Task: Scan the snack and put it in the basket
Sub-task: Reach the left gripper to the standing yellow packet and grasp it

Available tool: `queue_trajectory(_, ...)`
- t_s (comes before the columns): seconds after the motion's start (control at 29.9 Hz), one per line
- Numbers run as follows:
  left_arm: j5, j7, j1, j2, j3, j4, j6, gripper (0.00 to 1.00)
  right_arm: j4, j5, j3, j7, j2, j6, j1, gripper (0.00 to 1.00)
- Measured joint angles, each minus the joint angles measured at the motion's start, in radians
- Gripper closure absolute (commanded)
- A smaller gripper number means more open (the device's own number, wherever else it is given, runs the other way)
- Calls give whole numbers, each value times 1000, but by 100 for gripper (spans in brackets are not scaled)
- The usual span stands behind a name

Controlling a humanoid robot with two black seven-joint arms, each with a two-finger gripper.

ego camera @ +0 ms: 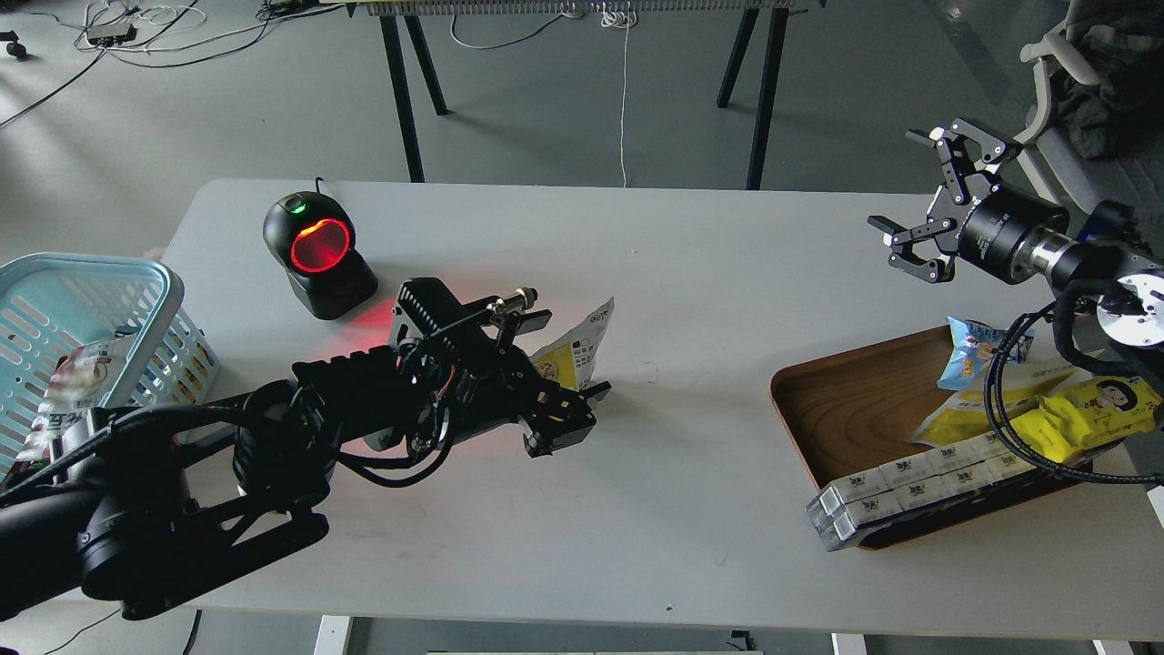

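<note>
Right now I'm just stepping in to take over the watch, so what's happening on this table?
The left gripper is open and empty beside the snack on the table, right of the glowing red scanner. The right gripper hangs open and empty above the table's far right, beyond the wooden tray of other packets. The basket sits at the left edge with some packets inside; the snack is not in it yet.

The table's [691,300] middle lay bare — open passage between scanner [318,255] at far left and wooden tray [846,409] at right. The left arm [273,446] crossed the near-left, blocking the way toward the basket [136,282].
</note>
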Motion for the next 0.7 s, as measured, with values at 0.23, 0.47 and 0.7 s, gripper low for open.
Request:
queue_trajectory(0.23,0,-1,4,-22,-7,34,5,15,1,-5,6,5,0,0,0,1)
queue_trajectory(0.47,0,-1,6,-11,-9,46,8,41,2,-5,9,7,1,0,0,1)
queue_trajectory(0.7,0,0,7,-5,-5,55,11,71,6,-5,10,7,0,0,0,1)
